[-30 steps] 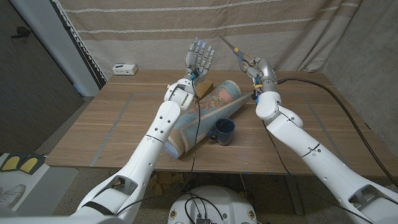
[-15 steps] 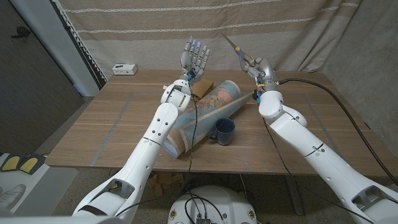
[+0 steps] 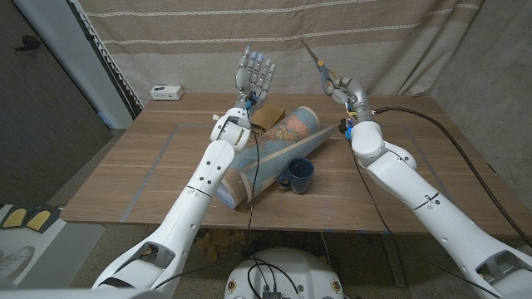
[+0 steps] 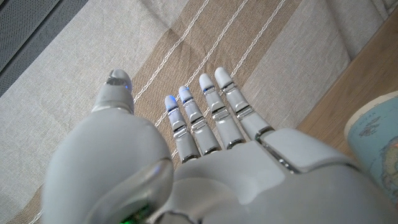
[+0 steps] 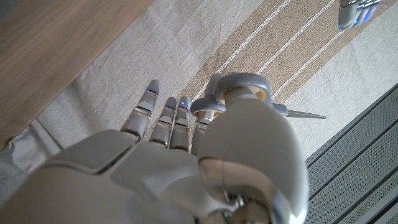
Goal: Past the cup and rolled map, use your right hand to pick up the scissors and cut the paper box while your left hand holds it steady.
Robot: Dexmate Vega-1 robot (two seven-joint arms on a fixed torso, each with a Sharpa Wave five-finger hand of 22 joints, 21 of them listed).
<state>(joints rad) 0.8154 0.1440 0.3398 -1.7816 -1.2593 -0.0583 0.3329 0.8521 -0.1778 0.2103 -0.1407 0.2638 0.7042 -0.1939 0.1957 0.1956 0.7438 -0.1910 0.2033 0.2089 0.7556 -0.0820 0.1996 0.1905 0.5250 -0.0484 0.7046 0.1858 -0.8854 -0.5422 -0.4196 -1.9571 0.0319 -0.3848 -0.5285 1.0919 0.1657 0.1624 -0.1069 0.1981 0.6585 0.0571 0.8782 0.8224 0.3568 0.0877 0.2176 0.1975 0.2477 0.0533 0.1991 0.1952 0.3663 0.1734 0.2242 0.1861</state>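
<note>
In the head view my right hand (image 3: 351, 93) is raised above the table's far side and grips the grey-handled scissors (image 3: 322, 68), blades pointing up and away. The right wrist view shows the scissors' handle loop (image 5: 239, 87) by my thumb and the blade tip past it. My left hand (image 3: 254, 75) is raised with its fingers spread upward and holds nothing; the left wrist view shows the same spread fingers (image 4: 211, 112). The brown paper box (image 3: 270, 115) lies on the table between the two hands, just behind the rolled map (image 3: 274, 149). The dark blue cup (image 3: 299, 174) stands in front of the map.
A small white device (image 3: 166, 91) sits at the table's (image 3: 150, 174) far left corner. A striped curtain hangs behind the table. A black cable runs from my right arm off to the right. The map's end (image 4: 379, 143) shows beside my left hand.
My left hand has moved left and a little higher, off the box, which shows more now. My right hand with the scissors has shifted slightly right.
</note>
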